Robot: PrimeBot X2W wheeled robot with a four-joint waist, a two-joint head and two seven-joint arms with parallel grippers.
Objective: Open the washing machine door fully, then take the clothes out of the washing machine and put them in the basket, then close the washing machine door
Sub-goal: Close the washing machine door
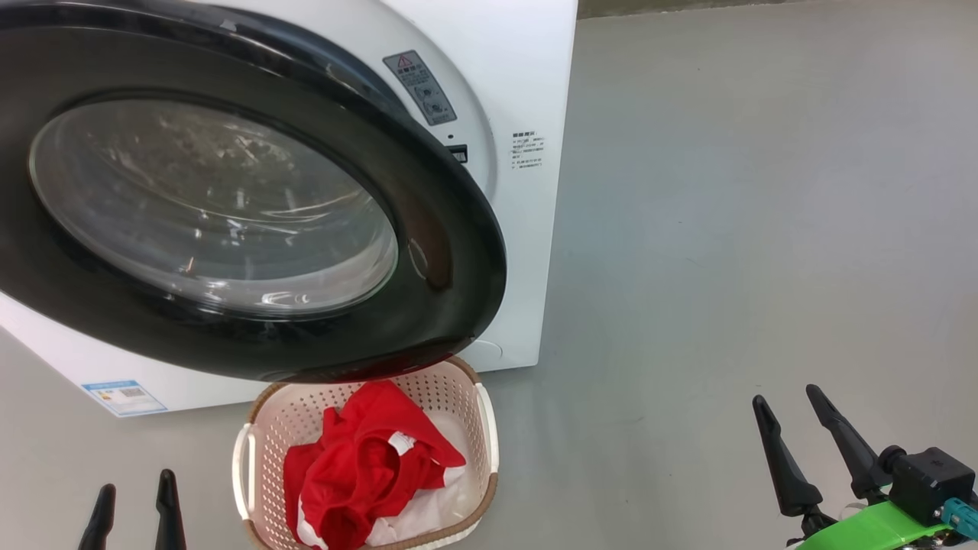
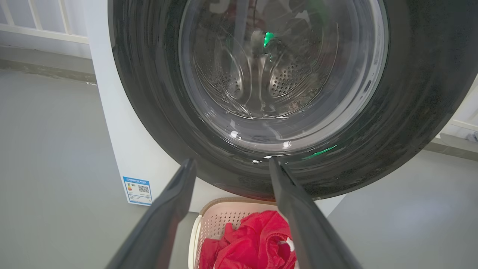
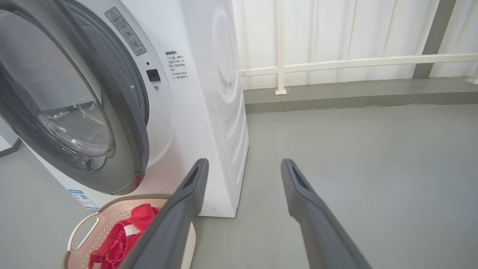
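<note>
The washing machine (image 1: 527,92) fills the head view from 9 to 12 o'clock, standing on the grey floor (image 1: 726,229). The washing machine door (image 1: 451,252) hangs part-way open, and its glossy black lower rim overhangs the far edge of the basket (image 1: 491,451) at 6 o'clock. The clothes (image 1: 367,466) lie heaped in the basket, red with white showing. Through the glass, the left wrist view shows bare perforated drum, though reflections blur it.

Closing looks like the step left, and it carries these risks:
- **Slip:** a fingertip could slide off the slick curved rim, so the door would swing short and not latch.
- **Snag:** the door passes close over the basket, so raised fabric or the brown rim might be clipped or dragged.

The left hand (image 1: 136,483), at 7 o'clock, is empty with its fingers apart. The right hand (image 1: 785,396), at 4 o'clock, is empty and spread just as wide, well clear of the door.
</note>
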